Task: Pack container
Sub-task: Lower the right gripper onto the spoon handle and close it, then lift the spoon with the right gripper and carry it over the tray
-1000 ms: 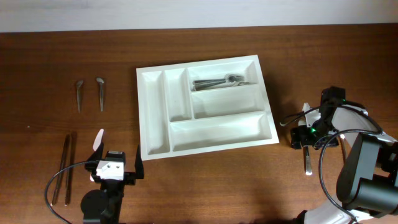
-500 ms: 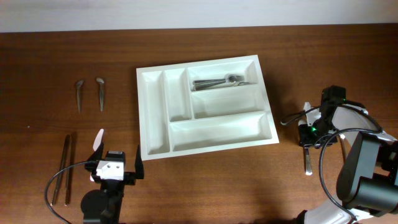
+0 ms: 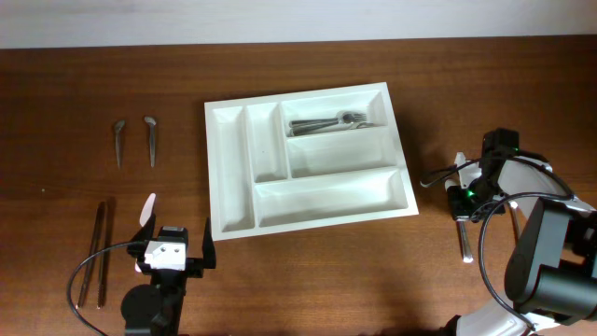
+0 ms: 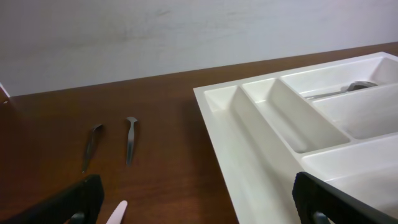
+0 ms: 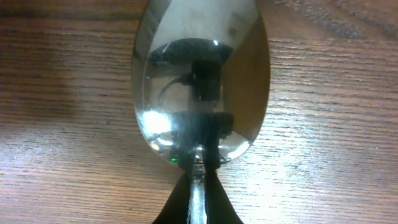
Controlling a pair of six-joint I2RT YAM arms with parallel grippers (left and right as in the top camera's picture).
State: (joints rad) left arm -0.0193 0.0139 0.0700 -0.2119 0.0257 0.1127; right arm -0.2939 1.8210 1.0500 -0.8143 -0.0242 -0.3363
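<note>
The container [image 3: 231, 177], a white five-compartment tray, lies mid-table with several metal utensils [image 3: 331, 122] in its top long compartment. To its right, my right gripper [image 3: 463, 203] points down at the table, shut on the neck of a metal spoon [image 3: 465, 241] lying on the wood. In the right wrist view the spoon [image 5: 199, 74] fills the frame bowl-up, and my right gripper [image 5: 198, 180] pinches its handle. My left gripper [image 3: 174, 235] stands wide open at the front left, holding nothing. The left wrist view shows the container [image 4: 267, 143] ahead to the right of the left gripper [image 4: 199, 208].
Two small metal spoons [image 3: 118, 140] [image 3: 150, 138] lie at the far left. Two long dark utensils [image 3: 98, 252] lie near the front left edge. A white plastic piece [image 3: 147, 207] lies just ahead of the left gripper.
My right gripper has gone from open to shut on the spoon's handle, which shifted slightly. The left arm has not moved.
</note>
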